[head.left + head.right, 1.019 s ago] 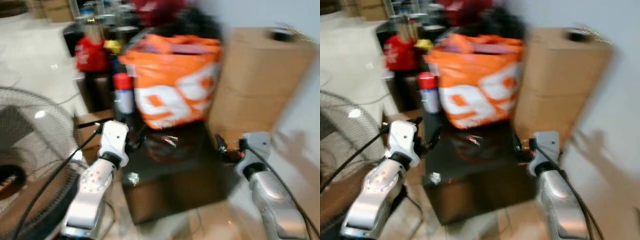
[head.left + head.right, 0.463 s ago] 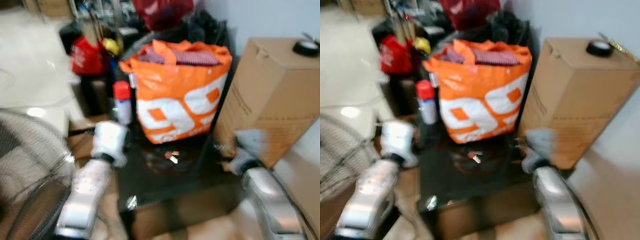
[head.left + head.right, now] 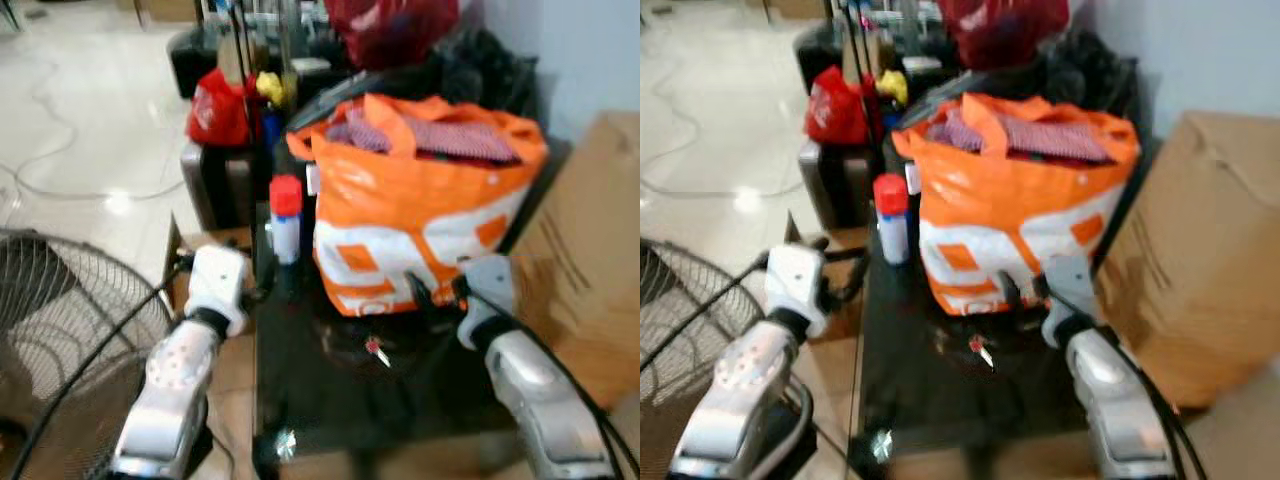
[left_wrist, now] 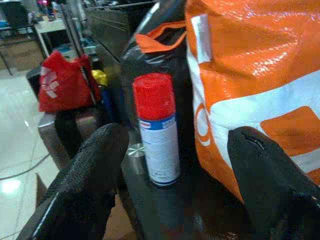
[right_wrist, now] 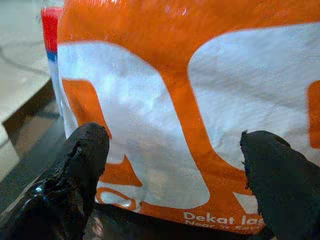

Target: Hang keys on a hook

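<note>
Task's barely starting: keys [image 3: 377, 348] are lying on the dark tabletop [image 3: 330, 400] by the orange bag [image 3: 420, 215]; left gripper [image 4: 172, 165] & right gripper [image 5: 175, 165] are hovering, jaws spread, holding nothing.

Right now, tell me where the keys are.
The keys lie on the dark table, just in front of the orange bag, between the two grippers and nearer the right gripper.

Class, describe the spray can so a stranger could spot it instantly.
Find the big orange and white bag on the dark table. Just to its left stands the spray can, upright on the tabletop. Its red cap and white body mark it out from its neighbours.
</note>
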Available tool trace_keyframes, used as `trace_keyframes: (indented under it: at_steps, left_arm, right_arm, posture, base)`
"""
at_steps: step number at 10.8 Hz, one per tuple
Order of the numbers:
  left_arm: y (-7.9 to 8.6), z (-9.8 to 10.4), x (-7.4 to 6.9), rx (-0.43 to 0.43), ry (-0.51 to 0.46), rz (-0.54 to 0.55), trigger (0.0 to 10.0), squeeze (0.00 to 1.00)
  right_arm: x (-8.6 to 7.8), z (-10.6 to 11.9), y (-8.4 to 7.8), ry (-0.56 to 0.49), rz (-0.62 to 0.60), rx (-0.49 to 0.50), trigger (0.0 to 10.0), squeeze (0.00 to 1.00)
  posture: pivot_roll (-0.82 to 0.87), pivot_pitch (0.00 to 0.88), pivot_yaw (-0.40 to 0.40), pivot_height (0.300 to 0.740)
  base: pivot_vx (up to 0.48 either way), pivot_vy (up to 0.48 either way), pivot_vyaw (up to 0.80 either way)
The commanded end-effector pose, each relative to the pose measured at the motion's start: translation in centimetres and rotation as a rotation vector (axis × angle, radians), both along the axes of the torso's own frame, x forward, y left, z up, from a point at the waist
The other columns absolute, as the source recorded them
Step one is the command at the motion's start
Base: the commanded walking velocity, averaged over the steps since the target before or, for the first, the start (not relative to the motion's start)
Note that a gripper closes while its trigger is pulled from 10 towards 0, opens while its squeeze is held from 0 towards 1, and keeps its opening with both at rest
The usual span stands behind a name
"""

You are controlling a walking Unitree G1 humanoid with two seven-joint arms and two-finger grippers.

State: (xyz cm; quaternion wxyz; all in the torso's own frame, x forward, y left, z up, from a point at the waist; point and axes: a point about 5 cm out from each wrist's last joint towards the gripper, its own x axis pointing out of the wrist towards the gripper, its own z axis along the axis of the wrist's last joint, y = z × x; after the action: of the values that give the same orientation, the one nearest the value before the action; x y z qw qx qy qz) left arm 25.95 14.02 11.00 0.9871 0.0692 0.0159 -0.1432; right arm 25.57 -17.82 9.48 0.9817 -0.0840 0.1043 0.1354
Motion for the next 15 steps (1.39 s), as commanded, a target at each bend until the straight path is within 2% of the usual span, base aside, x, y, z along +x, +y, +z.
trace_keyframes:
  at_steps: [1,4,8,10,15]
  left_arm:
    - [-0.8,-0.1,-0.3,0.016,0.003,-0.050,10.0,0.00]
    - [-0.9,-0.9,-0.7,0.070,0.032,-0.115,10.0,0.00]
    - [-0.4,-1.6,-1.0,0.083,0.065,-0.096,10.0,0.00]
    - [-0.4,-1.9,-1.3,0.092,0.079,-0.110,10.0,0.00]
    - [0.0,-1.9,-0.7,0.060,0.079,-0.004,10.0,0.00]
  right_arm:
    - [-0.3,-0.6,-0.8,0.040,0.010,-0.032,10.0,1.00]
    - [-0.3,-1.0,-0.9,0.075,0.110,-0.092,10.0,1.00]
    - [-0.7,-2.3,0.1,0.142,0.172,-0.111,10.0,1.00]
    - [-0.9,-3.2,0.1,0.198,0.163,-0.131,10.0,1.00]
    - [-0.7,-2.8,1.0,0.157,0.105,-0.067,10.0,1.00]
  posture:
    - [-0.06,0.000,-0.016,0.740]
    - [-0.05,0.000,-0.019,0.740]
    - [-0.05,0.000,-0.023,0.740]
    - [-0.04,0.000,-0.028,0.740]
    - [-0.05,0.000,-0.034,0.740]
  base:
    - [0.000,0.000,0.00]
    - [0.000,0.000,0.00]
    - [0.000,0.000,0.00]
    - [0.000,0.000,0.00]
    - [0.000,0.000,0.00]
